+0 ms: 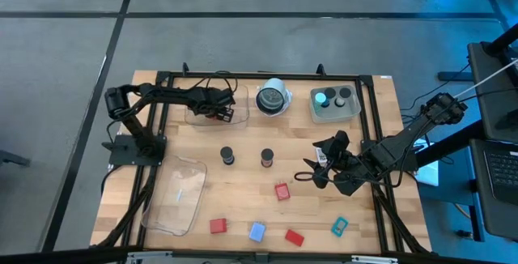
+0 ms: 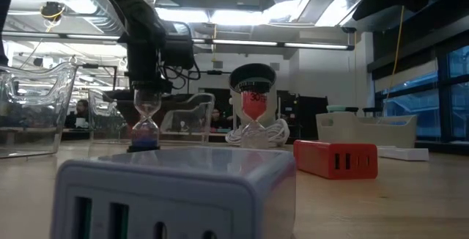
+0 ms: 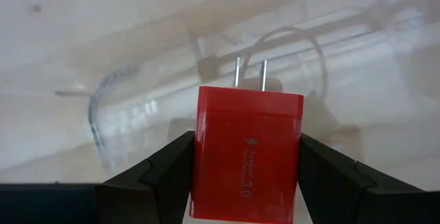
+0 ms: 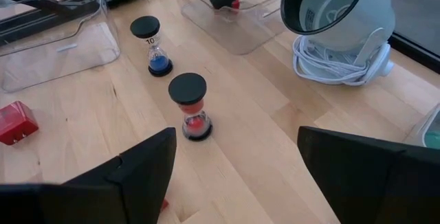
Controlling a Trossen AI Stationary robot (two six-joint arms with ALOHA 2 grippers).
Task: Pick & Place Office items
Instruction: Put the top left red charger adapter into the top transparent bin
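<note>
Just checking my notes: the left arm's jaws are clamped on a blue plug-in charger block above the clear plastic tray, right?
Not quite: the plug-in charger block is red, not blue. The left wrist view shows it clamped between the left gripper jaws, two metal prongs pointing away, above the clear plastic tray.

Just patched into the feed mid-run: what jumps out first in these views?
The left gripper grips a red charger, prongs forward, over the clear tray at the table's far side. Two sand timers stand mid-table, one with blue sand and one with red, near a white fan. The right gripper hovers open over the wood near them.
</note>
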